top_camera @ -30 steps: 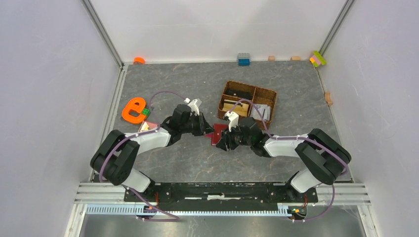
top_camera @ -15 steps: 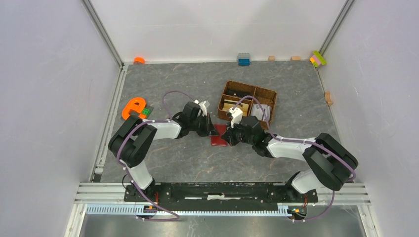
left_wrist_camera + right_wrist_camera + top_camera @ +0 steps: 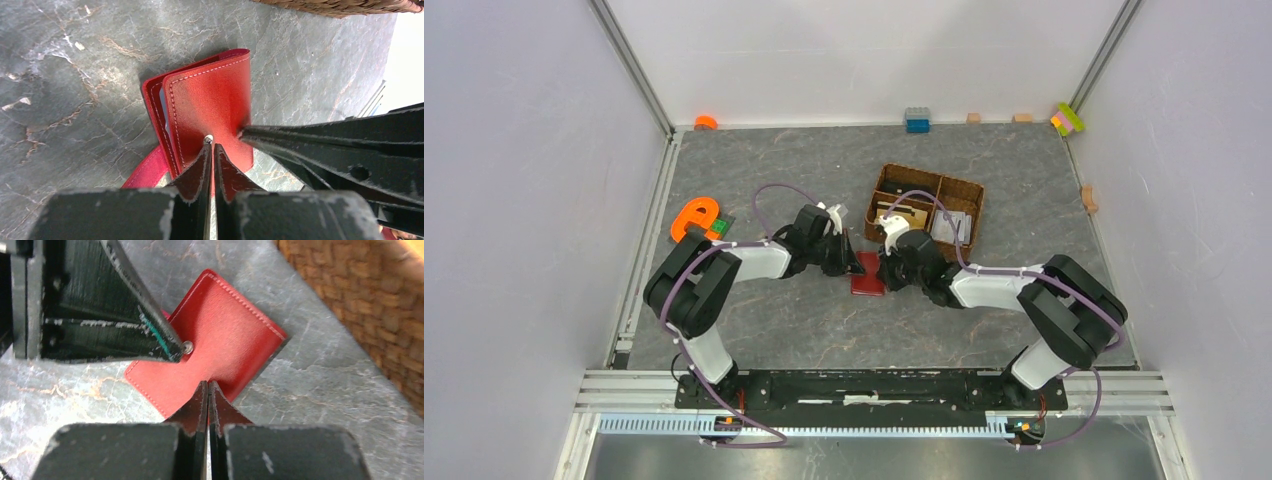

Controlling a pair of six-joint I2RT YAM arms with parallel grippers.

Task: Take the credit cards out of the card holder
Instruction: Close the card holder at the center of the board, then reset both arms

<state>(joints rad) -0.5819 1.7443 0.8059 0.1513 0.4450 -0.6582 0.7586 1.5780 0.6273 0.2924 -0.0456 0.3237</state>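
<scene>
Marbled tabletop bears card holder; wrist views alone show left claw, right claw shut.

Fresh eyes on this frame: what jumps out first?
The red card holder lies folded mid-table on the grey tabletop. The left gripper and right gripper meet it from opposite sides, fingers pressed together, tips at its cover. Just behind it sits a brown wicker basket, and a bright orange letter-shaped piece lies at the left edge.
</scene>
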